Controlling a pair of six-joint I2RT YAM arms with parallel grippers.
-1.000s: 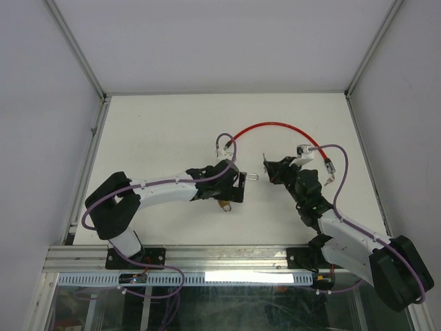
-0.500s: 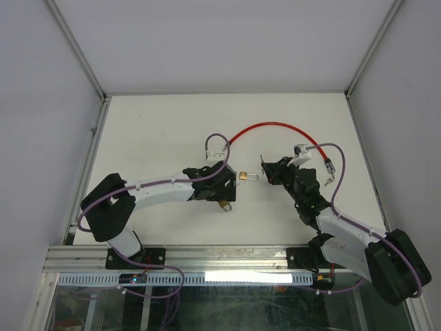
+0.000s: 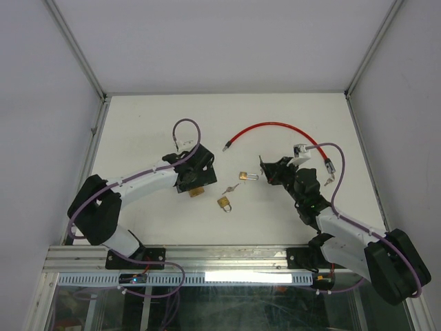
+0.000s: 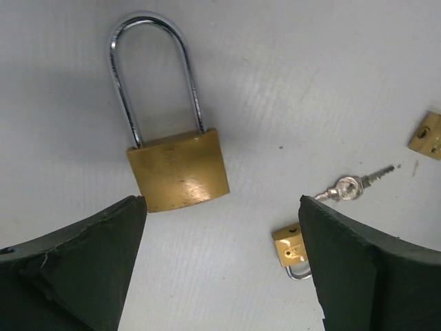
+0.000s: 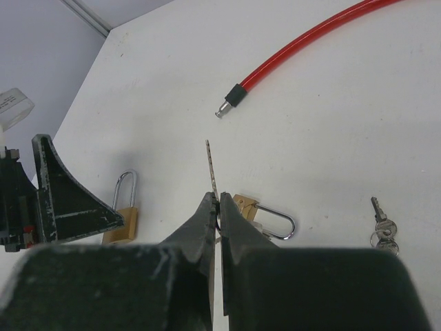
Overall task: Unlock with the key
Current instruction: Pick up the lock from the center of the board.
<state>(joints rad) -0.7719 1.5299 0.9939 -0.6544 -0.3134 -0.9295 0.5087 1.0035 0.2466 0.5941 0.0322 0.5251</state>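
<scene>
Closing on the right thing is what this step asks, I judge. The left fingers stand wide apart, one on each side of the brass padlock with the long steel shackle. This padlock lies flat on the white table, left of the middle. The fingers should come straight down and take the brass body by its two sides, leaving free the end opposite the shackle, where the keyhole should be. The right fingers are pressed together on a thin silver key, whose blade points away from them. The key must meet the keyhole in line, without tilt.

Other things lie close. A small bunch of silver keys and a small brass padlock lie just right of the left fingers and could be pushed if the fingers sweep sideways. A second brass padlock with a rounded shackle lies just beyond the right fingers. A red cable with a metal end curves at the far side, well apart from the long padlock. Which lock this key fits, I cannot tell.
</scene>
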